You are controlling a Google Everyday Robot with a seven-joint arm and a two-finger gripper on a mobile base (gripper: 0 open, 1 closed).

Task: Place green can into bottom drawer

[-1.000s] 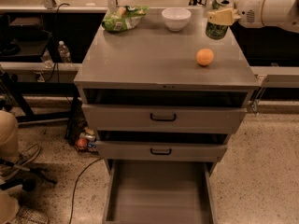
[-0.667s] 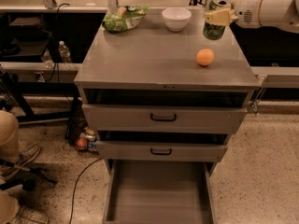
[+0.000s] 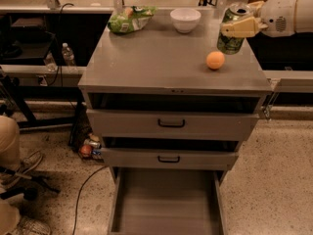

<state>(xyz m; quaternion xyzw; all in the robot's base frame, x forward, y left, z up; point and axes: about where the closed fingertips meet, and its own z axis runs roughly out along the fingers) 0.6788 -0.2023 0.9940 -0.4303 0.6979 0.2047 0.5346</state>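
One green can [image 3: 232, 37] is pinched in my claw [image 3: 239, 27] just behind the orange [image 3: 215, 60]; grasp made, next it needs carrying down into the bottom drawer [image 3: 166, 204] open below.

The gripper [image 3: 234, 28], upper right, clasping the mottled green drink can [image 3: 229, 44], has flat cream-yellow fingers [image 3: 242, 27]; its rounded white wrist housing [image 3: 293, 9] bears a round dotted grille [image 3: 280, 24].

The white arm [image 3: 292, 12] is jutting in from the right edge, its wrist lying roughly level. The gripper [image 3: 231, 27] is sitting high at the right of the view, its fingers [image 3: 242, 27] clasping the upright green can [image 3: 232, 42] near its top
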